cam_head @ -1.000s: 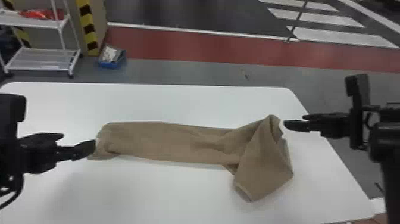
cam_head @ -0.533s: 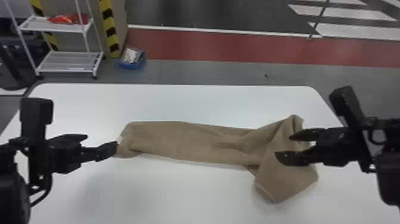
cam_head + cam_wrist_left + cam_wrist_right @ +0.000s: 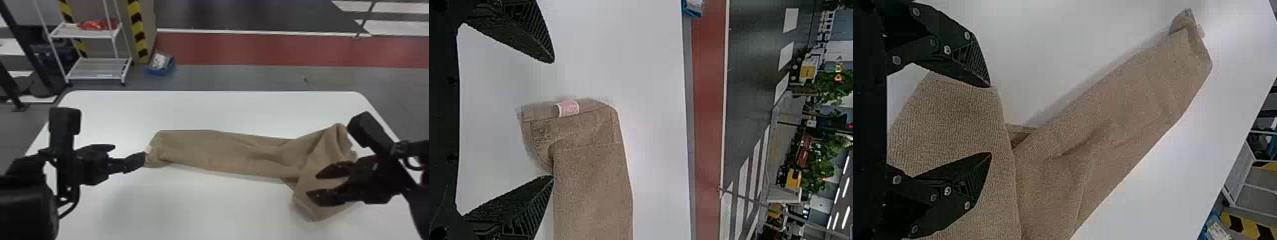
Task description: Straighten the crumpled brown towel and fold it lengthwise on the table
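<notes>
The brown towel [image 3: 223, 153] lies on the worktop [image 3: 191, 207], its right end [image 3: 316, 212] bent over. The left hand [image 3: 552, 118] and right hand [image 3: 989, 120] are open and empty; if the right hand pinches too many layers, the cloth could bunch up.

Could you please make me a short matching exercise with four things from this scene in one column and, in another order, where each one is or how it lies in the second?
Column one
1. towel
2. left pincer
3. blue container
4. right pincer

Column two
A. open, above the towel's bent-over end
B. on the floor, beyond the table
C. wrinkled, lying across the table
D. open, by the towel's end with the pale tag

Right pairs: 1-C, 2-D, 3-B, 4-A
</notes>
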You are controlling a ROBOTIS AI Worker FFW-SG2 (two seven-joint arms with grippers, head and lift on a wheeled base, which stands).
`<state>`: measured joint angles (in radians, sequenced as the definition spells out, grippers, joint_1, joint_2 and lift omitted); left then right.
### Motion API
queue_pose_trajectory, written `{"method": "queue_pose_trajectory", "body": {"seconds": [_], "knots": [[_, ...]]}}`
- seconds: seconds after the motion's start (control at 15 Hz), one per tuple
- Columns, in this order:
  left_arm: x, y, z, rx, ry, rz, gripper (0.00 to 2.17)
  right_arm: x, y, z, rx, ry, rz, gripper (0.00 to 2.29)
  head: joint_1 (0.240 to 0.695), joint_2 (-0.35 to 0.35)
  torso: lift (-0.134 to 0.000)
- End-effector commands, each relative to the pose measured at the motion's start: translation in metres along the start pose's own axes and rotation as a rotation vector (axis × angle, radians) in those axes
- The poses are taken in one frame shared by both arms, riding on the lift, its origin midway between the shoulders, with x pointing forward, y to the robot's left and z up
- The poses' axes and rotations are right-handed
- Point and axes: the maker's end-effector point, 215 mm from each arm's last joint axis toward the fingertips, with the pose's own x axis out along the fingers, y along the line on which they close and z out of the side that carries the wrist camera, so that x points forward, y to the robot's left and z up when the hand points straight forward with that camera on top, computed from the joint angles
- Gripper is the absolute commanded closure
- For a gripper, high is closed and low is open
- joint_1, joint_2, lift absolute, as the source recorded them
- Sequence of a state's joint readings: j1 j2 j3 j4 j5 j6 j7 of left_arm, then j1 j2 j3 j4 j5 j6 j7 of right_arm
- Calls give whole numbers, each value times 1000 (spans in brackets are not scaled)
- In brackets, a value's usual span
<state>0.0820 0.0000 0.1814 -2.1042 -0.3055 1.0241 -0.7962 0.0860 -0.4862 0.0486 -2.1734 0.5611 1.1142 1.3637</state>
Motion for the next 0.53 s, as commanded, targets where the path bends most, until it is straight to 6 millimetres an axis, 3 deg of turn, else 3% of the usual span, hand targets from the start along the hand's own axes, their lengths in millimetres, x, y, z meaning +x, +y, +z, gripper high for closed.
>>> {"method": "queue_pose_trajectory", "body": {"seconds": [0.0,0.27,0.47], "knots": [[-1,-1,0,0,-3,0,49,12,15,-10,-15,41,20,471,695,-36,-124],[-3,-2,-2,-2,-2,0,49,31,37,-12,-66,86,43,475,695,-9,-124],[-5,0,-4,-4,-1,4,49,30,32,-12,-72,95,24,478,695,4,-124]]}}
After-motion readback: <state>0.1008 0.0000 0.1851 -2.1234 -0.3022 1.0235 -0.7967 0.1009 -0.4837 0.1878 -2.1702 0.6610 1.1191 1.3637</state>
